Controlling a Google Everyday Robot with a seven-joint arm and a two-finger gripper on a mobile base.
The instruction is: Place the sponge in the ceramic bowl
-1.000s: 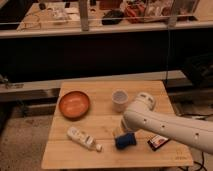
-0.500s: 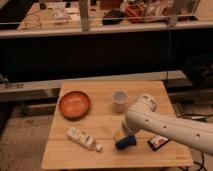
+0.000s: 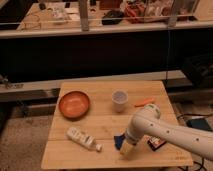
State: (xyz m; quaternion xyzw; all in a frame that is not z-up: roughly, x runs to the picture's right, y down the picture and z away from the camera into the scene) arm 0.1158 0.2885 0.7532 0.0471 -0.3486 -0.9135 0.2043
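Observation:
The sponge (image 3: 118, 142) is a small dark blue block lying on the wooden table (image 3: 105, 122) near its front edge. My gripper (image 3: 127, 147) sits at the end of the white arm (image 3: 165, 131), which comes in from the right. It is down at the sponge's right side and covers part of it. The ceramic bowl (image 3: 74, 104), orange-brown, round and empty, stands on the left half of the table, well apart from the gripper.
A white cup (image 3: 119, 100) stands mid-table behind the arm. A thin orange stick (image 3: 145, 102) lies to its right. A white bottle (image 3: 82, 138) lies on its side left of the sponge. A dark red-and-black packet (image 3: 157, 143) shows under the arm.
The arm has swung a little right and lowered, so the gripper now hides more of the sponge's right side. The sponge, bowl and cup have stayed in place.

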